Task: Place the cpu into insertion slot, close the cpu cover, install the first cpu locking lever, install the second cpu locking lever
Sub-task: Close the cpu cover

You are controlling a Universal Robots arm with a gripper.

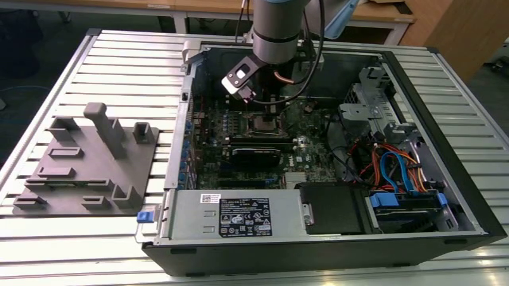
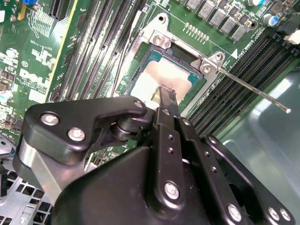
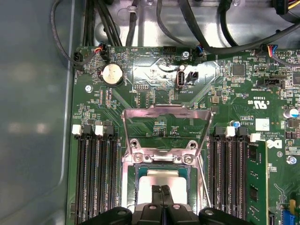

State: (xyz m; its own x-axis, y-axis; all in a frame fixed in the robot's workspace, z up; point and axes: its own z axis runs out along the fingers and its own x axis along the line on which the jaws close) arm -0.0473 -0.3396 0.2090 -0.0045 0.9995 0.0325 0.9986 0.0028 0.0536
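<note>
Tray: grey moulded tray (image 1: 87,161) on the slatted table (image 1: 47,250), at the exterior view's left.
Label: white printed sticker (image 1: 245,217), low centre on the case (image 1: 318,253).
Gripper: gripper (image 2: 166,97) narrow, fingers pressed together, tips at the cpu (image 2: 154,77).
Cpu: seated in the slot (image 3: 161,166); cover (image 3: 164,119) flipped open.
Cables: blue and orange cables (image 1: 394,170), at the exterior view's right.

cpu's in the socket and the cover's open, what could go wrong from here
1. The claw hangs shut right over the cpu in the insertion slot. Pushing down or sideways might scratch it or skew it on the contacts.
2. The cpu cover lies flipped open and one locking lever sticks out free. The claw might snag that thin rod.
</note>
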